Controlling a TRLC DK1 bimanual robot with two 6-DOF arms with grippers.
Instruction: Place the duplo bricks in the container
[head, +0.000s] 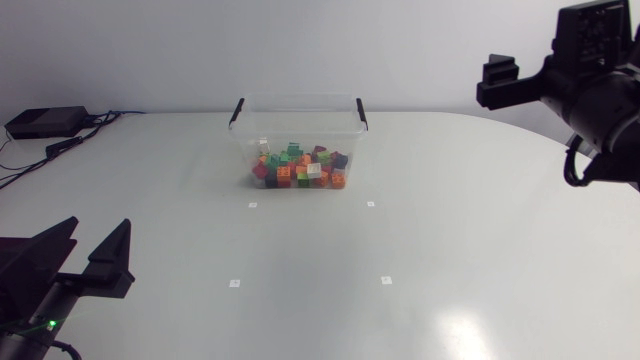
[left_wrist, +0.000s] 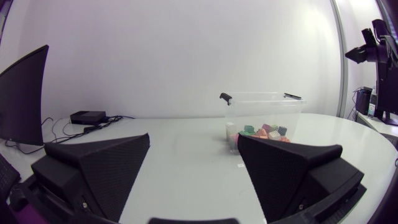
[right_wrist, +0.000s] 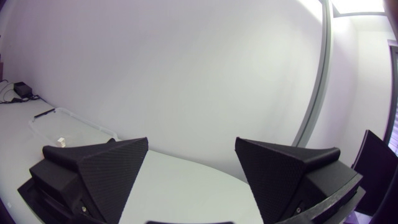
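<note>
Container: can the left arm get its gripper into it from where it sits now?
Probably yes: nothing stands between the open left gripper and the container, and its top looks uncovered, with no lid on it.

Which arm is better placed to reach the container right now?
Probably left: left gripper sits low, open, with the container straight ahead. Right gripper is raised high, aimed beside it. Bricks show only inside it.

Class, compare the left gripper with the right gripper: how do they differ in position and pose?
The left gripper sits low over the table; the right gripper is raised high above it. The left gripper faces the container of bricks; the right gripper points above it. Both are open and empty.
</note>
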